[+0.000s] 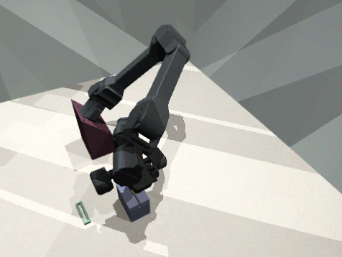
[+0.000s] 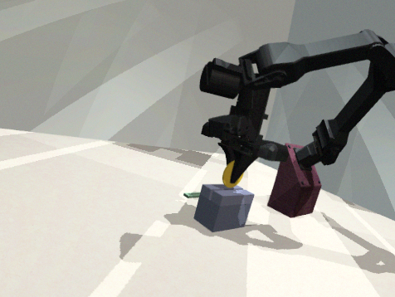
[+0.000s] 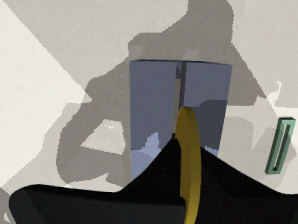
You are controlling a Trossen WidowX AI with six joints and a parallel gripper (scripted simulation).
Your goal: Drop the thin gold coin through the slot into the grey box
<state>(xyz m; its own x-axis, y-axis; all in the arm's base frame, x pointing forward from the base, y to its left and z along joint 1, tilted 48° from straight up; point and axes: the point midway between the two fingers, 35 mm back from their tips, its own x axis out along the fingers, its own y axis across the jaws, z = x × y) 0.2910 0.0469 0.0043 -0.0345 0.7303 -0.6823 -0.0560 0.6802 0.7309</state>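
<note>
The gold coin (image 1: 134, 192) (image 2: 227, 173) (image 3: 188, 150) is upright on edge, held between the fingers of my gripper (image 2: 235, 178). The gripper is shut on it, over the lid of the box (image 1: 138, 209) (image 2: 224, 211) (image 3: 155, 100), which looks blue-grey. In the wrist view the coin runs nearly along the line of the slot (image 3: 183, 82), its far end slightly right of it. In the exterior view its lower edge is at about lid height; whether it touches the lid or enters the slot I cannot tell. The green holder (image 1: 86, 222) (image 2: 191, 195) (image 3: 275, 151) is empty.
The dark-red arm base (image 1: 97, 141) (image 2: 292, 191) stands behind the box in the top view and to its right in the exterior view. The holder lies a short way to one side of the box. The arm's shadow falls around the box.
</note>
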